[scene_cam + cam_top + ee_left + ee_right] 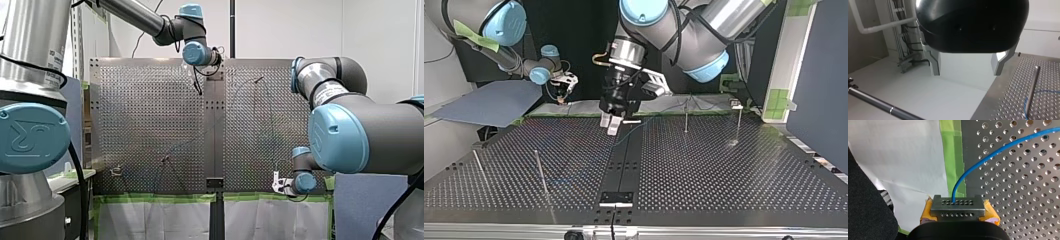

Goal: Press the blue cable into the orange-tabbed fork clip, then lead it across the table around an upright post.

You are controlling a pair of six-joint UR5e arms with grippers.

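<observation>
In the right wrist view the blue cable (988, 160) runs over the perforated plate and down into a perforated metal block held between the yellow pads (991, 216) of my right gripper (958, 203). From across the table that gripper (563, 95) sits small at the far edge on the left. My left gripper (610, 123) hangs just above the plate near its middle seam. Its own view shows it (968, 67) open with nothing between the fingers (934, 63). Beside it stands an upright post (1032, 88) with the cable (1040, 92) curving round its foot. A small clip (736, 104) sits far right; its tab colour is unclear.
Thin upright posts (686, 116) (540, 172) (479, 167) stand about the perforated table (724, 180). Green tape (953, 150) lines the table's edge by my right gripper. A dark seam plate (619, 170) runs down the middle. A grey sheet (489, 102) lies off the table's far left.
</observation>
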